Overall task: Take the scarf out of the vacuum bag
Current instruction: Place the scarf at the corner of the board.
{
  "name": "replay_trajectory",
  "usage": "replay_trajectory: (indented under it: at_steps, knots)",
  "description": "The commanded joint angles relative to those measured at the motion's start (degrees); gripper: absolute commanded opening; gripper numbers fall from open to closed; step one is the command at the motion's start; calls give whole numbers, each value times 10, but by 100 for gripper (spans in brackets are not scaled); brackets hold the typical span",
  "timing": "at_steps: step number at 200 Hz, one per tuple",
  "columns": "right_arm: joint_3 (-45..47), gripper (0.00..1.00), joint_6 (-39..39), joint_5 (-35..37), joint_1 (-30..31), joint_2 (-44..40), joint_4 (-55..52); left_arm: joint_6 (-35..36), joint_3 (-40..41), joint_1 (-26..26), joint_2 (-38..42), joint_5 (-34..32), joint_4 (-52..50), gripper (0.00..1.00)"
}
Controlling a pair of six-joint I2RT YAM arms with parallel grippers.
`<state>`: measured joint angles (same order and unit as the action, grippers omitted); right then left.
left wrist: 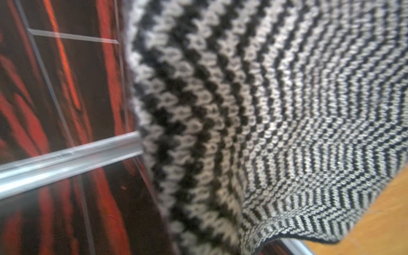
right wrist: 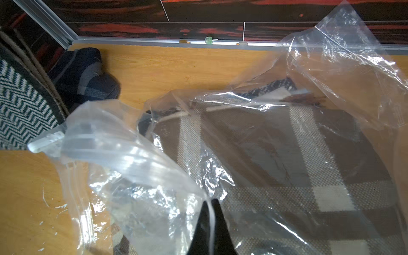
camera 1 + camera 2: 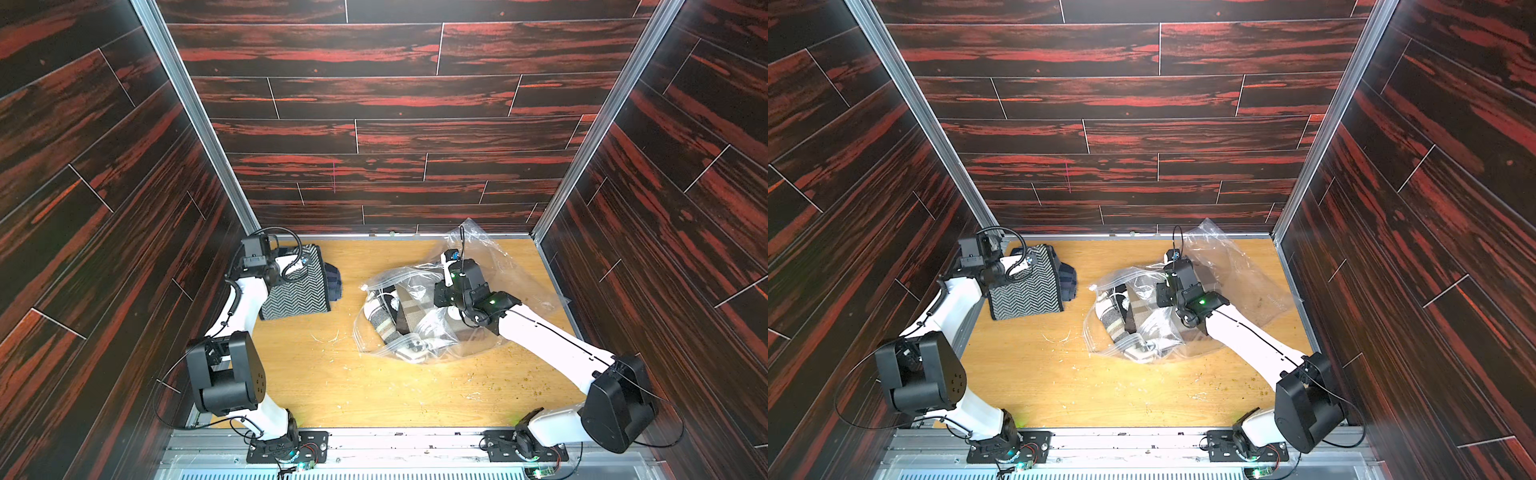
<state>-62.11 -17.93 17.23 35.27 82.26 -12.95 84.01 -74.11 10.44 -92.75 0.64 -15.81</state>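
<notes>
One vacuum bag [image 2: 136, 159] in right claw [image 2: 209, 202]

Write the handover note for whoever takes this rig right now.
Left end effector: shut, apparently on the herringbone scarf, at the far left corner of the table, outside the bag.
Right end effector: shut, pinching the film of the vacuum bag.
Done: herringbone scarf is out; a dark folded cloth lies beside it.
Left: the plaid scarf is inside the bag; draw it out through the zip mouth, which looks open.
</notes>
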Motion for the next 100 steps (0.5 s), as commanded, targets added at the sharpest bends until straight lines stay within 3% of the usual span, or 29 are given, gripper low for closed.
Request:
replay_trajectory:
  at_steps: [1, 51, 100]
  knots:
    - [11, 0, 2, -9, -3, 8, -6, 52, -27, 1, -5, 42, 0, 0]
    - [10, 0, 3, -10, -8, 11, -8, 74, -45, 1, -29, 70, 21, 0]
    - [9, 0, 0, -14, -9, 13, -9, 40, -59, 1, -54, 78, 74, 0]
